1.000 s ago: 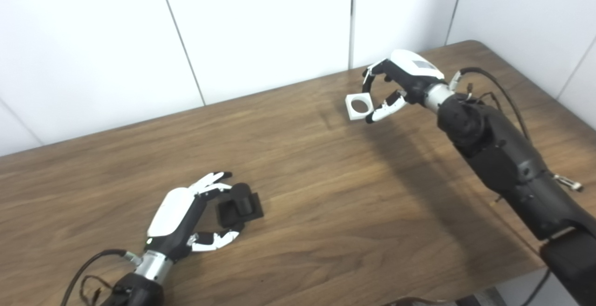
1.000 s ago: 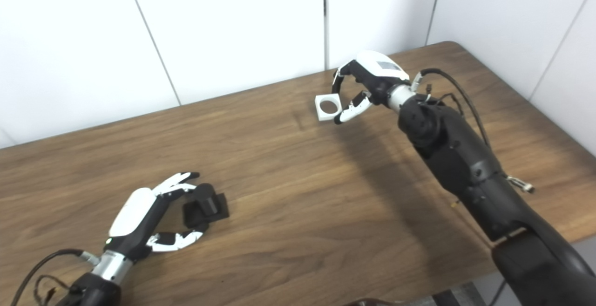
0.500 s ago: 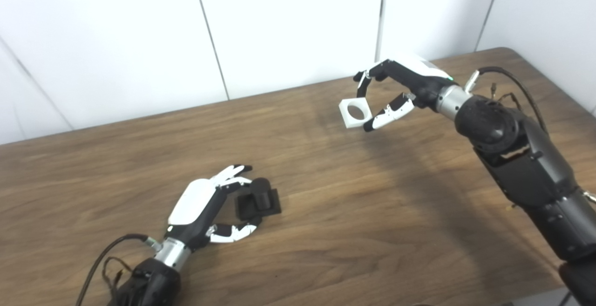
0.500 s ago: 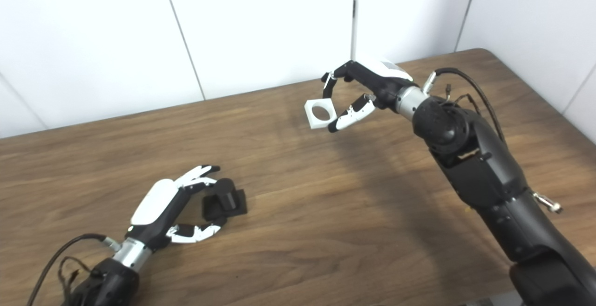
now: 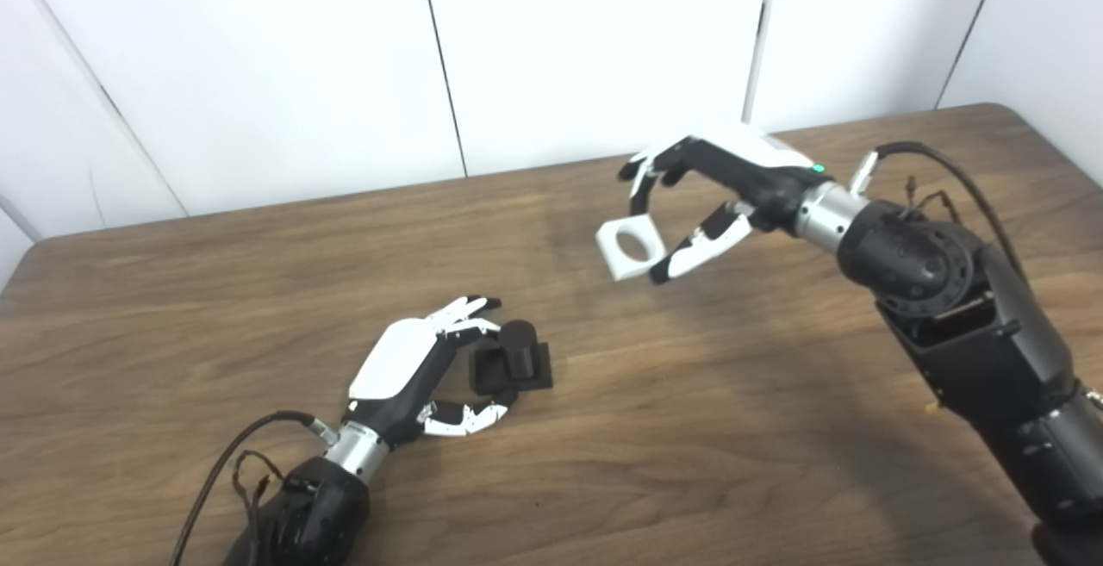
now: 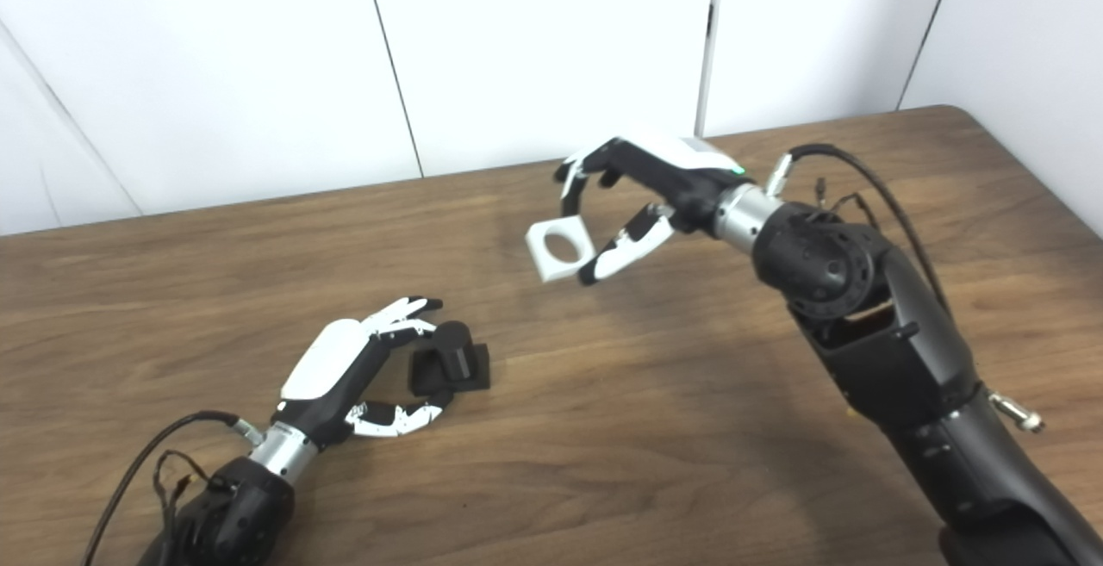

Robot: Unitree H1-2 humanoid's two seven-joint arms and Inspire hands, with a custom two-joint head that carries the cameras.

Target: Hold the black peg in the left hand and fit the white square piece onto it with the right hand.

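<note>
The black peg [image 5: 517, 351], a short round post standing on a flat square base, sits on the wooden worktop [image 5: 707, 428] at about seven o'clock from the picture's centre, cupped by the left robot hand [image 5: 426, 368]; its fingers [image 5: 465, 314] curl over the far side and the thumb lies along the near side, but whether they press on the base or only stand beside it cannot be told. The white square piece [image 5: 629, 247], with a round hole through its middle, hangs in the air well apart from the peg, at about one o'clock from it, pinched at its right edge between the fingers and thumb of the right robot hand [image 5: 702, 204]. Both parts look like stiff, light moulded plastic, probably smooth and apt to twist in a fingertip pinch. The peg is best taken by the edges of its base, leaving the post clear; the white piece by its outer edges, clear of the hole. The peg's near side and the contact points under both hands are hidden.
</note>
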